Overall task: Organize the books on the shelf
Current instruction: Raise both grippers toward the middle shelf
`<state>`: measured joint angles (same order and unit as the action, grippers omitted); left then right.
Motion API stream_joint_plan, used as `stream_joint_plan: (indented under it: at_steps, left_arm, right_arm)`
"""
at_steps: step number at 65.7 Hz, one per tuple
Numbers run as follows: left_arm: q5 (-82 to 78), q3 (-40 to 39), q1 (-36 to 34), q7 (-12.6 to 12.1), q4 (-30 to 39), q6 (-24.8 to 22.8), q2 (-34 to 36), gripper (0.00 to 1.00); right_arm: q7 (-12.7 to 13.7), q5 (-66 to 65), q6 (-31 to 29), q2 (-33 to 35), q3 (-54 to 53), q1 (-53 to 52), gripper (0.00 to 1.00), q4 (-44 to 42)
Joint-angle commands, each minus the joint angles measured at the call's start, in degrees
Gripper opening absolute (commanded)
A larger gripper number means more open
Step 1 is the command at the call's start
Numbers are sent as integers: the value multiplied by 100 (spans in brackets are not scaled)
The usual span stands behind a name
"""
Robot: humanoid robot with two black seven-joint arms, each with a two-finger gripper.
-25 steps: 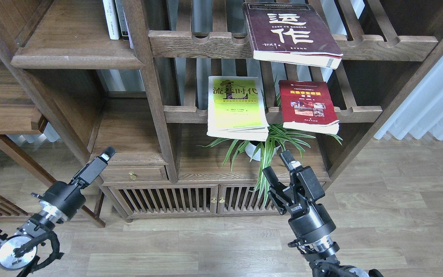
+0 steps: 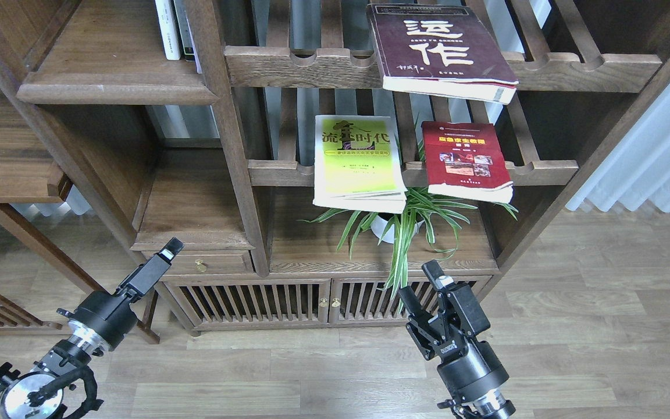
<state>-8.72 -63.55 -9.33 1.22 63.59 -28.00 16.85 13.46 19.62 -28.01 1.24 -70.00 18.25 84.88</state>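
Maroon book (image 2: 437, 49) lies flat on the upper slatted rack (image 2: 288, 67), overhanging its scalloped front rail. On the lower rack (image 2: 277, 171), yellow book (image 2: 358, 160) and red book (image 2: 466, 160) lie side by side, apart, both overhanging the front rail. The shelf (image 2: 111, 64), a solid board with a moulded front edge, is at upper left; white books (image 2: 175, 29) stand upright at its right end. A plant (image 2: 407, 224) sits below the lower rack. Right gripper (image 2: 419, 285) is low, in front of the cabinet doors (image 2: 288, 302), its fingers spread and holding nothing. Left gripper (image 2: 169, 250) is near the drawer (image 2: 204, 263); seen edge-on, so whether it is open cannot be told.
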Motion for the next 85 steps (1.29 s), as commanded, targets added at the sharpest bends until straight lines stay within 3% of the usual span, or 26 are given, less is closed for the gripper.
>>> stream_joint_plan:
  at_steps: [1,8,13,21,26,30,36,52,58,85]
  left_arm:
    - [2,26,-78,1,-4,0,-59,100]
    - [11,97,80,1,-4,0,-165,100]
    - [2,97,695,-8,-31,0,-174,100]
    - [2,53,1030,36,-145,0,-200,100]
    - [-7,18,776,54,-189,0,-323,100]
    - [-7,-17,153,36,-189,0,-507,100]
    - [46,-123,-358,72,-189,0,-692,100]
    - [55,-193,450,28,-207,0,-674,100]
    - [55,-184,328,37,-207,0,-710,100]
    - [521,-193,292,151,-435,0,-1044,100]
  right_arm:
    - [-1,-2,1,16,-40,-427,99,-156]
    - [-1,-2,1,-1,-66,-339,99,-235]
    - [60,-28,1,-28,-22,284,99,-419]
    - [87,-46,1,-107,-31,259,99,-508]
    - [69,-55,1,-98,-136,-224,99,-490]
    - [60,-55,1,-80,-312,-593,99,-569]
    - [52,-55,1,-124,-383,-612,99,-823]
    - [60,-230,1,138,74,3,99,-1255]
    - [52,-239,1,858,162,56,99,-1114]
    - [-1,-283,1,798,259,-75,99,-1290]
